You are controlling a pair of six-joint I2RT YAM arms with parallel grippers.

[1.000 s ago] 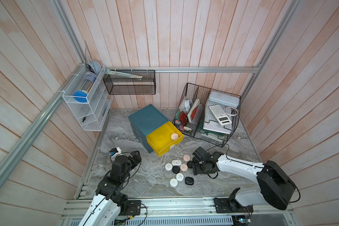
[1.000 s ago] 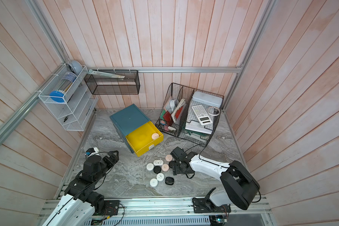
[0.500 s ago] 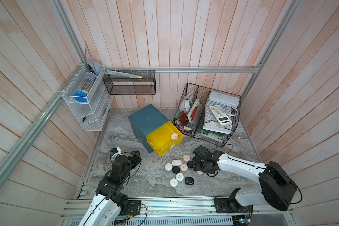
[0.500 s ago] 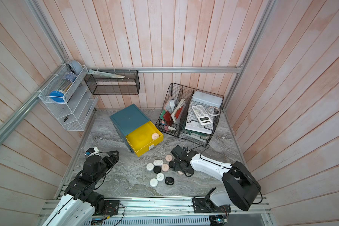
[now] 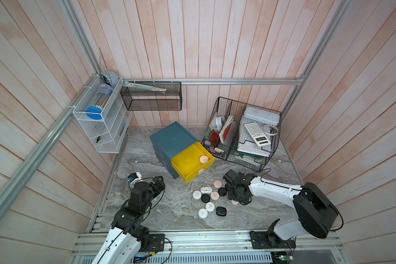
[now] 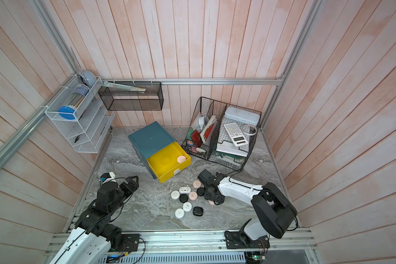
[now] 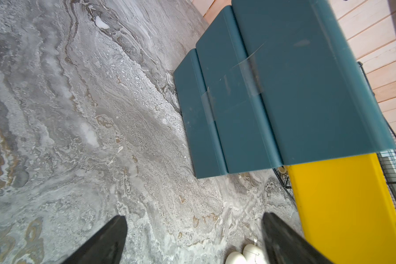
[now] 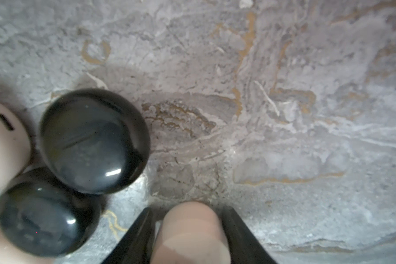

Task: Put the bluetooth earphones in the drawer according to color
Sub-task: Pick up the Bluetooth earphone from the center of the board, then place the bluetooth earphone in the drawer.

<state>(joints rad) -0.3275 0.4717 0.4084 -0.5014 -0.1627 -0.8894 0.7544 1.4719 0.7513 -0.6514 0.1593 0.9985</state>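
The teal drawer chest (image 5: pixel 173 139) stands at the back with its yellow drawer (image 5: pixel 188 165) pulled out; one pink earphone case (image 5: pixel 203 159) lies inside. Several white, black and pink cases sit grouped on the marble, among them a white one (image 5: pixel 206 189) and a black one (image 5: pixel 221 211). My right gripper (image 5: pixel 236 199) is down at the group's right edge, shut on a pink case (image 8: pixel 190 230) between its fingers. Two black cases (image 8: pixel 94 141) lie just beside it. My left gripper (image 7: pixel 192 219) hangs open and empty over the marble left of the chest.
A black wire-mesh organiser (image 5: pixel 242 137) with a calculator and papers stands right of the chest, close behind my right arm. A white wire rack (image 5: pixel 101 128) and a black mesh shelf (image 5: pixel 151 98) hang on the walls.
The right gripper's jaws have narrowed onto the pink case at the group's right edge. The left arm has not moved.
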